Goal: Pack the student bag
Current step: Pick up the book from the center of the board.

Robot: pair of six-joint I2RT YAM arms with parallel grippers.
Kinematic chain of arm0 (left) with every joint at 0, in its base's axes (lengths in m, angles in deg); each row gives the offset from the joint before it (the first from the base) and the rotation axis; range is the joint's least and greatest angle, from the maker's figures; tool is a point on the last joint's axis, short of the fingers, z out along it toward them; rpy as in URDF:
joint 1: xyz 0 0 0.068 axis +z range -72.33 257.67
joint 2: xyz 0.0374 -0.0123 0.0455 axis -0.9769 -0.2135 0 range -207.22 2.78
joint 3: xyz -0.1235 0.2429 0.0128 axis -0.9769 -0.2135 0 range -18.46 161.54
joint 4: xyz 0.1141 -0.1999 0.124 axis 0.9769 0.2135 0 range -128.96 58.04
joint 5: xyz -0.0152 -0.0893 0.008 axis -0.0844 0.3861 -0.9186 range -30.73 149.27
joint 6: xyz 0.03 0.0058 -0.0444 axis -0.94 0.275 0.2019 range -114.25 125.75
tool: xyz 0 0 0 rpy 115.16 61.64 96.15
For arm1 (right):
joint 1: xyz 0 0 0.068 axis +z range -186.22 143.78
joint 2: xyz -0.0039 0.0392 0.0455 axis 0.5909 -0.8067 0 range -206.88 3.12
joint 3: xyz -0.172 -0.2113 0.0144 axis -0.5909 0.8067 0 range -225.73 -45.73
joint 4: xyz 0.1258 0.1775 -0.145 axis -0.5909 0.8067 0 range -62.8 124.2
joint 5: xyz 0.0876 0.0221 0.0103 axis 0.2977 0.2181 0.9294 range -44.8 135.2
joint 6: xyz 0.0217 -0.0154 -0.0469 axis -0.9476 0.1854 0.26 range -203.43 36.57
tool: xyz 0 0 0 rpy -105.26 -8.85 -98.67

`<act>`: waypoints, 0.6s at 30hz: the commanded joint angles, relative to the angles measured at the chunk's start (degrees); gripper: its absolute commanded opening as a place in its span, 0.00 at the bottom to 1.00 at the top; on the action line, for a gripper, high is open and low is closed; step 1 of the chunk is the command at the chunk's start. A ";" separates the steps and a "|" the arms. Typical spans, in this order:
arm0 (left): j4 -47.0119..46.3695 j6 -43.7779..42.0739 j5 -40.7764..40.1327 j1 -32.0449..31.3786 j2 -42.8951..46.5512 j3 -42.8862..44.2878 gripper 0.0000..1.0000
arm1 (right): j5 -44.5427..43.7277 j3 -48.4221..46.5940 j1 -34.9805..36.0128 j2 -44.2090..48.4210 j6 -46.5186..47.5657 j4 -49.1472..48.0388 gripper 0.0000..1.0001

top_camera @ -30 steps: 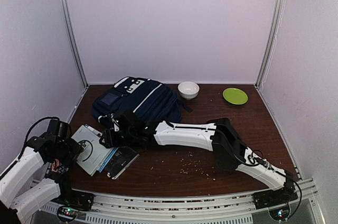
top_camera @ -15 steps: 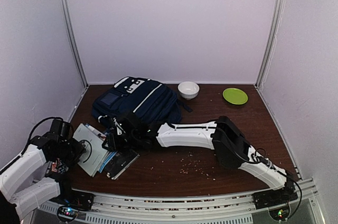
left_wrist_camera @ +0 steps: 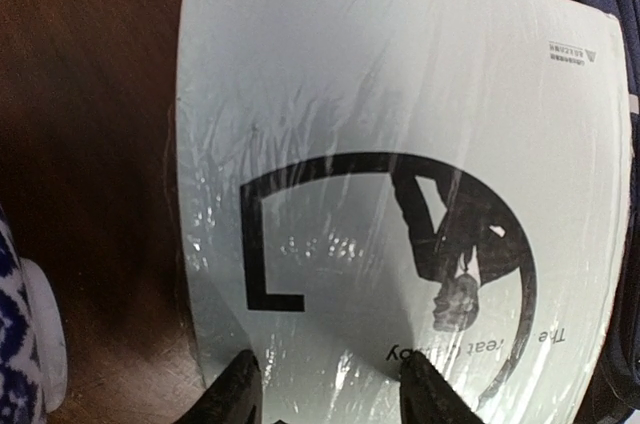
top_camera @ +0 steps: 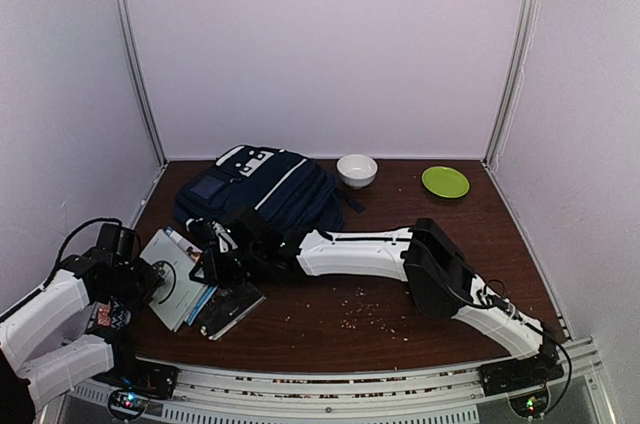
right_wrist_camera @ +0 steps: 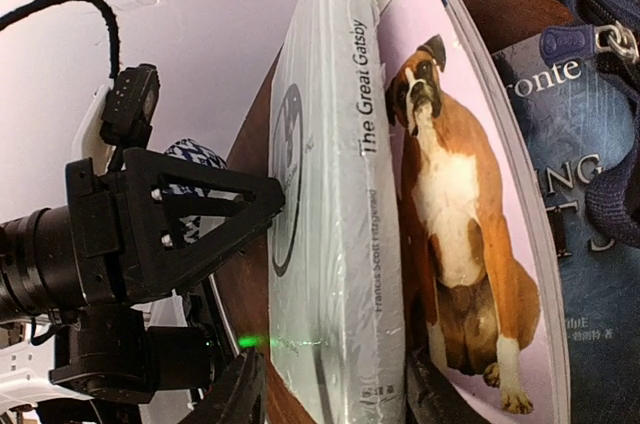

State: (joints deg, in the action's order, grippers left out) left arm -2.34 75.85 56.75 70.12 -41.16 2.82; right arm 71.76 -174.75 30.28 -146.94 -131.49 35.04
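The student bag (top_camera: 255,194) lies at the back left of the table. In front of it a white shrink-wrapped book, The Great Gatsby (top_camera: 172,272), stands tilted up on one long edge. My right gripper (right_wrist_camera: 335,384) straddles its spine (right_wrist_camera: 345,244) with the jaws open, and a thin gap shows at the left finger (right_wrist_camera: 240,389). My left gripper (left_wrist_camera: 325,389) is open with both fingertips (left_wrist_camera: 238,384) against the book's front cover (left_wrist_camera: 400,144). In the right wrist view that left gripper (right_wrist_camera: 200,214) presses the cover from the far side.
A book with a boxer dog cover (right_wrist_camera: 450,194) and a blue book (right_wrist_camera: 590,204) lie under and beside the white one. A white bowl (top_camera: 357,170) and a green plate (top_camera: 445,181) sit at the back right. Crumbs (top_camera: 370,314) dot the front. A blue-white patterned item (left_wrist_camera: 15,344) lies by the left arm.
The white book has hardly moved. Both grippers moved in on it, and the right jaws narrowed around the spine.
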 commanded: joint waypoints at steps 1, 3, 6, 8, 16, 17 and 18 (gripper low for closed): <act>-5.02 -0.67 4.01 -0.34 -1.78 -2.36 0.80 | 4.36 -4.05 0.31 -2.67 -3.54 -1.96 0.44; -5.29 -0.67 4.15 -0.37 -1.83 -2.35 0.80 | 4.54 -5.09 0.45 -3.55 -4.55 -2.07 0.41; -5.87 -0.72 4.57 -0.53 -1.96 -2.55 0.80 | 3.93 -5.58 0.43 -4.28 -6.13 -3.30 0.34; -5.95 -0.75 4.71 -0.69 -1.86 -2.72 0.80 | 3.58 -5.99 0.41 -4.57 -7.04 -4.15 0.26; -1.71 -3.52 5.01 -1.12 1.79 1.68 0.80 | 4.15 1.68 -0.43 2.58 -9.31 -11.99 0.00; 0.38 -4.39 4.74 -1.16 2.38 4.33 0.81 | 4.11 3.41 -0.61 4.30 -9.23 -13.11 0.00; 1.79 -5.20 4.46 -1.30 2.91 6.55 0.82 | 4.04 4.88 -0.86 6.17 -9.17 -14.03 0.00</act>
State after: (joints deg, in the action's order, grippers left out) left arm -3.73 74.37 58.12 69.73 -39.77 3.15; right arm 75.31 -174.53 29.49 -149.28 -139.90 28.70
